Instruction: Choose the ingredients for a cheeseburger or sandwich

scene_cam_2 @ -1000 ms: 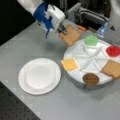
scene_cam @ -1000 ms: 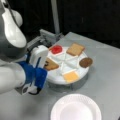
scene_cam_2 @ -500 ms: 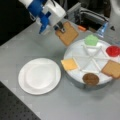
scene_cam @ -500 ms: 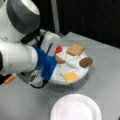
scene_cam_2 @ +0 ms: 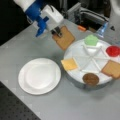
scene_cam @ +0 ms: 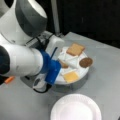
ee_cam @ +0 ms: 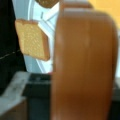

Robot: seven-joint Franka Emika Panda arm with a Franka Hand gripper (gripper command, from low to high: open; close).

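Since half a second ago I have lifted a little higher above the white segmented tray (scene_cam_2: pixel 75 53), carrying a bread square (scene_cam_2: pixel 64 37) up off its rim with me. My gripper (scene_cam_2: pixel 58 32) sits at a front view's top left of the tray, jaws closed on the top edge of that tan-brown slice, which hangs tilted below my fingers, clear of the tray at its edge; in the wrist view the same slice (ee_cam: pixel 83 65) fills most of the frame as a broad brown slab. Left in the tray's compartments are the second bread square (scene_cam_2: pixel 112 69), the orange cheese square (scene_cam_2: pixel 69 64), the dark-brown patty (scene_cam_2: pixel 90 78), the green lettuce (scene_cam_2: pixel 91 40) and the red tomato disc (scene_cam_2: pixel 113 50). In a front view my arm hides part of the tray, but the bread (scene_cam: pixel 75 49), patty (scene_cam: pixel 86 62) and cheese (scene_cam: pixel 71 76) show beside it. The white paper plate (scene_cam_2: pixel 39 75) lies bare on the grey table (scene_cam_2: pixel 30 42), just beside the tray, with nothing stacked on it yet.
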